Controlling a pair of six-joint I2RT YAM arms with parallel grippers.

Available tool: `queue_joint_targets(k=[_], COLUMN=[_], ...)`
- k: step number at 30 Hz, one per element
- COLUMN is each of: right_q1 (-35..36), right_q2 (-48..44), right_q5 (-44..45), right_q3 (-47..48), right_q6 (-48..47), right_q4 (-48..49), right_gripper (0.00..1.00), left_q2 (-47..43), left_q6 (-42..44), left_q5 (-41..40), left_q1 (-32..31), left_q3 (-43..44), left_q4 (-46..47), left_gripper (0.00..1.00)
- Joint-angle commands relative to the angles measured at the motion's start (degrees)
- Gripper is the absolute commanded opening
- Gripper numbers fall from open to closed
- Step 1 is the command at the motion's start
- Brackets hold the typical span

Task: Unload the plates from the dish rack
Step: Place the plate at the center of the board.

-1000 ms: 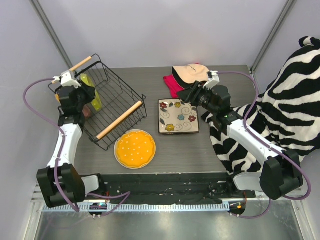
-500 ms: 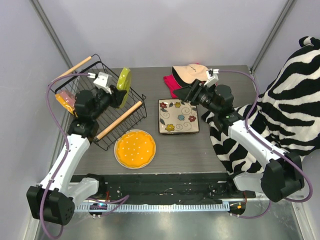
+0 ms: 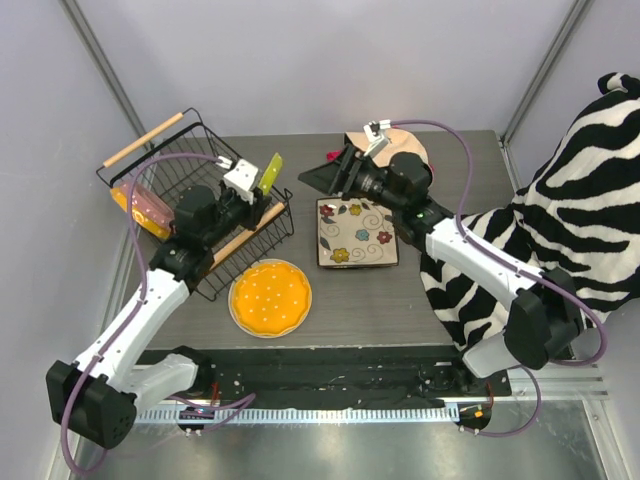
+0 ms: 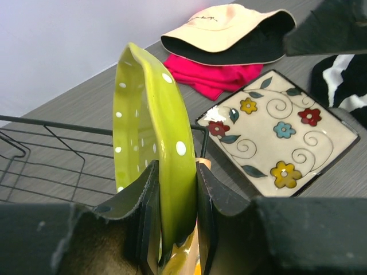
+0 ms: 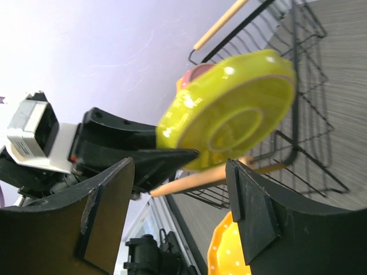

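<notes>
Black wire dish rack (image 3: 168, 170) holds orange and pink plates (image 3: 140, 208); left claw (image 3: 258, 190) clamps green plate (image 3: 271, 168), right claw (image 3: 320, 176) gapes empty.

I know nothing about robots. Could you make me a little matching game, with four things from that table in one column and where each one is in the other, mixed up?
Things:
1. green plate
2. orange plate
3. square flowered plate
4. cap

Places:
A. resting on the red cloth
B. flat on the table, close to its near edge
C. held on edge in the left claw
D. flat on the table, beside the red cloth

Pairs: 1-C, 2-B, 3-D, 4-A
</notes>
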Motion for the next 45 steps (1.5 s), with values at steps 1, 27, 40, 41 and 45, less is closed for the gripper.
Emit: queue_joint_targets(k=[1,27,40,41,45], right_q1=[2.6,5.5,5.4,5.5,5.2], right_q2=[2.5,12.7,12.4,12.6,13.9], right_q5=[0.5,4.4,4.7,4.2,3.3], right_q3=[5.3,10.3,7.4,7.3,7.2], right_q6=[0.0,5.0,7.2,7.6,8.7], right_q4=[0.2,-2.3,2.1,2.8,4.3], right_gripper=[0.73,0.70,0.24,0.21,0.05], left_q2=[-1.7,2.4,3.4,3.4,3.5], left_q6=[5.8,23.1,21.5,21.4,20.2], left_q5=[-3.2,-22.3,-21.6,-21.3,-20.8], left_q1=[-4.4,-25.4,-25.9,-25.9,-25.8], left_q3=[3.3,2.0,2.5,2.5,3.0], left_q4=[5.9,1.6,0.2,0.1,0.1], left_gripper=[0.00,0.00,0.06,0.08,0.20])
